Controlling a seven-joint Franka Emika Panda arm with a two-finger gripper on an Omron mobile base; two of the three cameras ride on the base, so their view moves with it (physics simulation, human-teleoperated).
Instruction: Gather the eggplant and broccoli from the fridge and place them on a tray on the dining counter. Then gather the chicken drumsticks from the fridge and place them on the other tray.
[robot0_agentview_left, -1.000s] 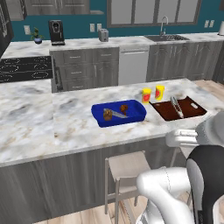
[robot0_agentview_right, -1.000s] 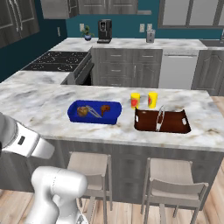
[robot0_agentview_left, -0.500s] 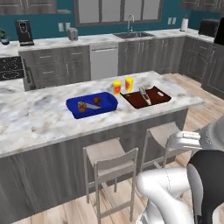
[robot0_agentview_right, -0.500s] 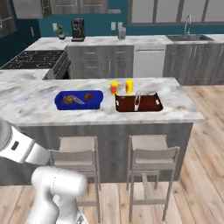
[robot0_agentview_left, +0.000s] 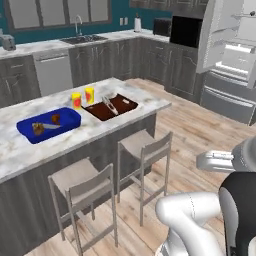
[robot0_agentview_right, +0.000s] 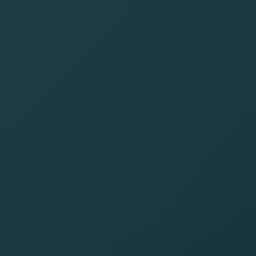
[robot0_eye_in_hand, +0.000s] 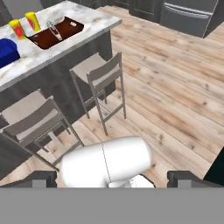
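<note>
A blue tray (robot0_agentview_left: 47, 125) lies on the marble dining counter (robot0_agentview_left: 15, 150) with two small brown pieces in it. Beside it a dark brown tray (robot0_agentview_left: 111, 106) carries a thin grey object. The fridge (robot0_agentview_left: 235, 60) stands at the far right with its door swung open; its shelves are too far off to make out any food. My gripper (robot0_eye_in_hand: 116, 178) is open, with nothing between its widely spread fingertips (robot0_eye_in_hand: 43, 177). It hangs high over the wooden floor, well apart from both the counter and the fridge. The brown tray (robot0_eye_in_hand: 57, 33) and the fridge's lower drawer (robot0_eye_in_hand: 188, 15) also appear in the hand view.
Two grey stools (robot0_agentview_left: 142, 150) (robot0_agentview_left: 80, 187) stand against the counter's near side. Two yellow and red bottles (robot0_agentview_left: 82, 97) sit behind the trays. Open wooden floor (robot0_agentview_left: 200, 130) stretches between counter and fridge. A flat teal surface (robot0_agentview_right: 128, 128) lies close before the right base camera.
The whole picture has swung: the base has turned right, so the counter slid left and the open fridge came into sight. The right base view went to plain teal.
</note>
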